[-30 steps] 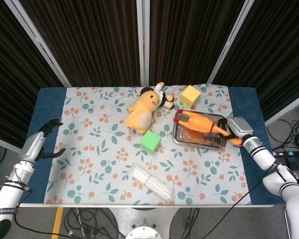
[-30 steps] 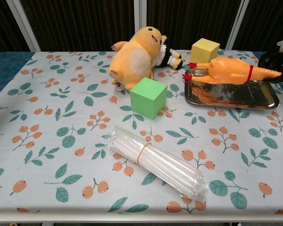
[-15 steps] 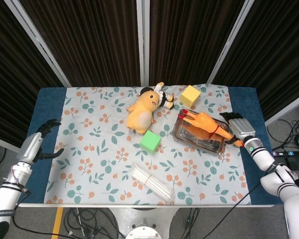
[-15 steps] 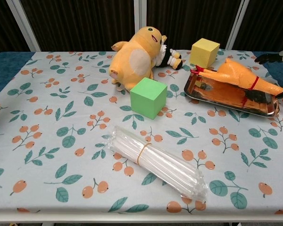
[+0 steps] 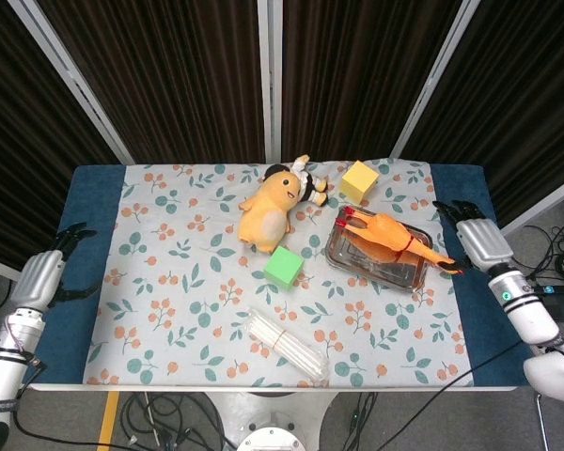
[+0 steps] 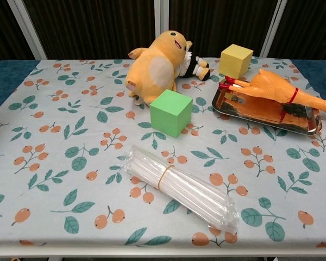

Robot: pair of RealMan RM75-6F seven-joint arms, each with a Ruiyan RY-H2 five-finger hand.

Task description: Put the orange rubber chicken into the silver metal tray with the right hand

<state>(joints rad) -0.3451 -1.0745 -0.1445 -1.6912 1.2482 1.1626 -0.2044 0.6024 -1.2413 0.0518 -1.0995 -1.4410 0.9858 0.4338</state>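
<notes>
Chicken (image 5: 390, 235) lies in tray (image 5: 406, 274), neck and head overhanging its right rim. Right hand (image 5: 477, 239) apart, empty, off the tray's right; left hand (image 5: 39, 279) apart at table's left edge.

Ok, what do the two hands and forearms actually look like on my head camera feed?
Both match: the left hand and right hand have silver-grey metallic backs with black fingers. Each sits on a white, rounded arm segment with black bands at the wrist. A small green light shows on the right wrist.
</notes>
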